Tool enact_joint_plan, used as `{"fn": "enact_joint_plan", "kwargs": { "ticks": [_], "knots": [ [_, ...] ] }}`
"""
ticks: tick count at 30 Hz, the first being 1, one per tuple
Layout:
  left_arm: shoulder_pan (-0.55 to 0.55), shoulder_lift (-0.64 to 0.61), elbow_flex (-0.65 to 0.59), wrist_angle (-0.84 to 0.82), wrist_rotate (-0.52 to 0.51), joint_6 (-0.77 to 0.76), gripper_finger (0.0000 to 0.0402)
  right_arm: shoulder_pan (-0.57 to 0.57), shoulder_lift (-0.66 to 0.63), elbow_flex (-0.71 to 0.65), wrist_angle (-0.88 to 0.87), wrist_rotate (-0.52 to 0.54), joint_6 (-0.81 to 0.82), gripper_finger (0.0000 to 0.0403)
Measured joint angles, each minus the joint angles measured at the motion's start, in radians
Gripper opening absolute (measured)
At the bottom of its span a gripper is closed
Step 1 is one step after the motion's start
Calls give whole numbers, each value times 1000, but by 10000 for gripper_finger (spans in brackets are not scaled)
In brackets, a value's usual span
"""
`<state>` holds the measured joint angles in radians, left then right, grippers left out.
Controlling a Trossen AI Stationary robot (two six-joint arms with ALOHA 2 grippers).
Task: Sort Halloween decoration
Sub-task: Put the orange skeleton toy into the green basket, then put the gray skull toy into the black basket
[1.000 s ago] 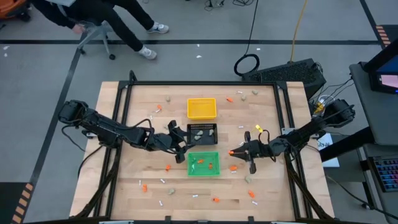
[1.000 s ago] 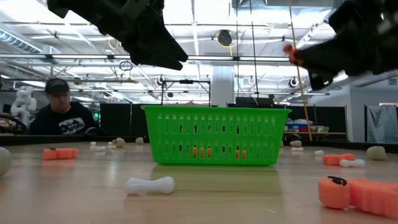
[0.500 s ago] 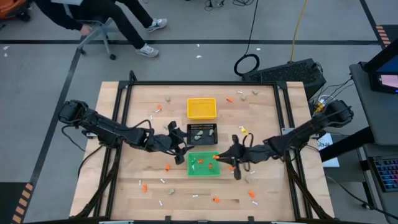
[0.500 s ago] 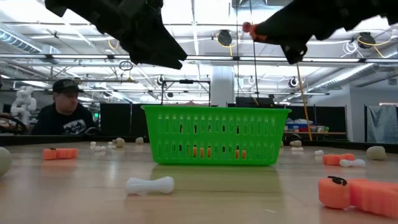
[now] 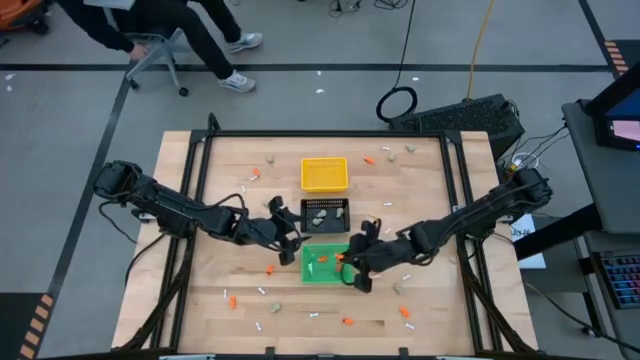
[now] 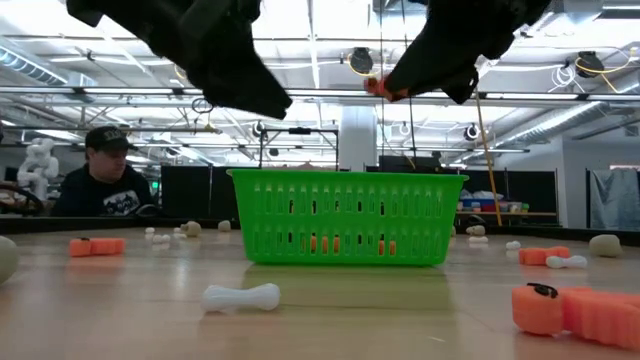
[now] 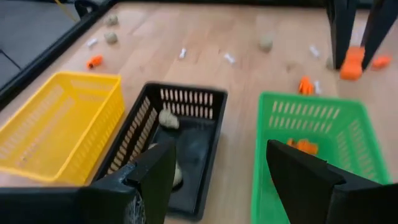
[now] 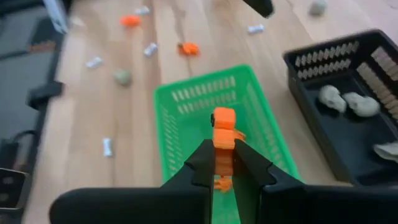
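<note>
Moved leftward, right claw (image 8: 224, 163) now hangs over green tray (image 5: 312, 268), pinching an orange bit (image 8: 222, 134).

Right gripper (image 5: 345, 262): moved from beside the green tray (image 5: 312, 271) inward across the desk, now over that tray's right part, fingers (image 8: 205, 163) clamped on an orange piece (image 8: 222, 137) throughout the move. Low view: gripper and piece shifted from far right to above the tray. Person (image 6: 103, 182) behind the desk: head slightly shifted.
</note>
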<state>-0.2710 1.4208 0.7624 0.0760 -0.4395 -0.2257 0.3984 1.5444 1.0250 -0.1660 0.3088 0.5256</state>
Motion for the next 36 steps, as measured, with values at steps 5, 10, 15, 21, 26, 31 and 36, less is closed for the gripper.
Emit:
{"fn": "enact_joint_plan", "kwargs": {
  "ticks": [5, 10, 15, 21, 26, 31, 36],
  "knots": [
    [0, 0, 0, -48, 2, -5, 248, -17, 67, 81, -96, -25, 13, 18],
    [0, 0, 0, -54, 2, -5, 248, -49, 148, 132, -126, -106, 49, 18],
    [0, 0, 0, -72, 3, -8, 248, -75, 217, 147, -160, -172, 79, 18],
    [0, 0, 0, -78, 12, -23, 248, -85, 243, 147, -164, -209, 84, 18],
    [0, 0, 0, -83, 12, -26, 248, -85, 242, 147, -163, -208, 83, 20],
    [0, 0, 0, -84, 12, -30, 248, -85, 242, 147, -179, -152, 80, 58],
    [0, 0, 0, -85, 13, -31, 248, -85, 242, 147, -177, -152, 80, 111]
  ]
}}
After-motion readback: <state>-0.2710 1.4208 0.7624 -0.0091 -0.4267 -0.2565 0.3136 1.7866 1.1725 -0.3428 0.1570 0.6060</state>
